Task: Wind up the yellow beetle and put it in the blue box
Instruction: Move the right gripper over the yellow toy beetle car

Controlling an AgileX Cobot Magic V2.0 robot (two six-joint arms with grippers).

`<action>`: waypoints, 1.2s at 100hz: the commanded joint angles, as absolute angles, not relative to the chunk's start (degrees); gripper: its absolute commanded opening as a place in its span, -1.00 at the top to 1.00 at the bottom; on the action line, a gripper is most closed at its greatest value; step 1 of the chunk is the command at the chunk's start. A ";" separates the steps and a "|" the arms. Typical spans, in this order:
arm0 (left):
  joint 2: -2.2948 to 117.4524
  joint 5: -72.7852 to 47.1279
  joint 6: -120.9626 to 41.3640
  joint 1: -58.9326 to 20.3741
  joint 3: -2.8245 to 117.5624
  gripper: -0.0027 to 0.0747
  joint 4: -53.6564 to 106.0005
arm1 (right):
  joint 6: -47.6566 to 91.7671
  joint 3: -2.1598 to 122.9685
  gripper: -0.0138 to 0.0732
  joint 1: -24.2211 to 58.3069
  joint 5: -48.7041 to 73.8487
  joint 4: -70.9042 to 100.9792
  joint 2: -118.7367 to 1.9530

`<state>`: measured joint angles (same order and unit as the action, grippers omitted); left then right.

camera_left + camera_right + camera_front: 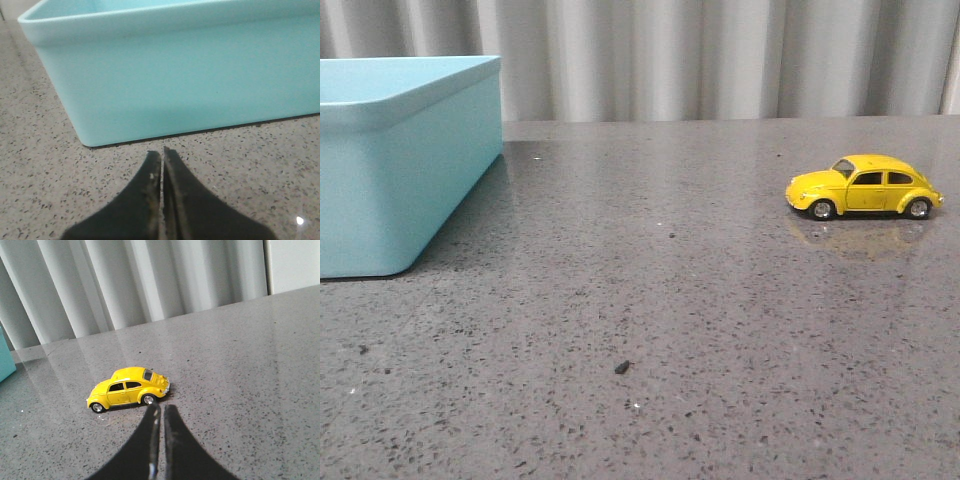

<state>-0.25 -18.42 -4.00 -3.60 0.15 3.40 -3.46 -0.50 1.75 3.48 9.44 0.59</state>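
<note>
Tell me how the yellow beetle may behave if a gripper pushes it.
The yellow beetle stands on four wheels on the smooth table, so it would probably roll along its length. Pushed sideways, it may skid instead. Its rounded, glossy body looks slippery.

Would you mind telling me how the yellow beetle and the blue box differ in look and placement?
The yellow beetle is small, bright yellow and rounded; the blue box is far larger, pale aqua and rectangular. The beetle stands on its wheels on the robot's right side of the table; the box sits at the left. The beetle is a closed body; the box is open-topped. Both rest untouched on the table.
</note>
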 commanded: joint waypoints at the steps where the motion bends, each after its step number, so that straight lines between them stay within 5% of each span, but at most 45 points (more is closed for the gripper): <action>1: -2.06 -13.23 -3.73 -3.37 -1.43 0.99 3.41 | -3.39 -1.95 0.78 1.39 -1.65 9.55 1.73; 120: -2.06 -3.92 -3.73 -3.37 -1.43 0.99 14.30 | -3.39 -1.95 0.78 1.39 -1.03 9.55 1.73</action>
<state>-0.25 -9.60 -4.00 -3.60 0.15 13.17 -3.46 -0.50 1.75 3.26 9.48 0.59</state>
